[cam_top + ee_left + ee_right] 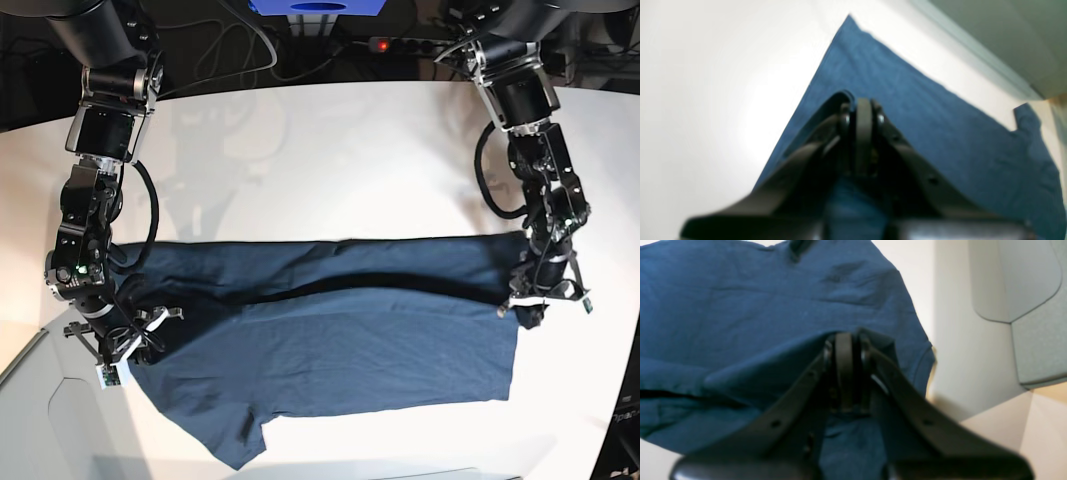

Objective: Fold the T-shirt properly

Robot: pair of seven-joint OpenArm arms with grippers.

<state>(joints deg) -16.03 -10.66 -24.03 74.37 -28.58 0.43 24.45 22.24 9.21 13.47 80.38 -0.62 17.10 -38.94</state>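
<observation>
The T-shirt (330,340) lies spread across the white tabletop (330,160), partly folded along its length. The left fingers (540,300) are clamped on the shirt's edge at one end. The right fingers (135,335) are clamped on a fold at the opposite end.

T-shirt (330,350) | navy, half-folded lengthwise (creased) | lower layer on table, upper layer's edge held up by both grippers

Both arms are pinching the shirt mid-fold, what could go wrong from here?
1. The T-shirt could slip free: the left gripper and the right gripper each pinch only a thin edge of cloth.
2. The folded-over layer already shows a wavy crease, so uneven pulling may leave the fold crooked.
3. The sleeve near the table edge might slide off.
</observation>
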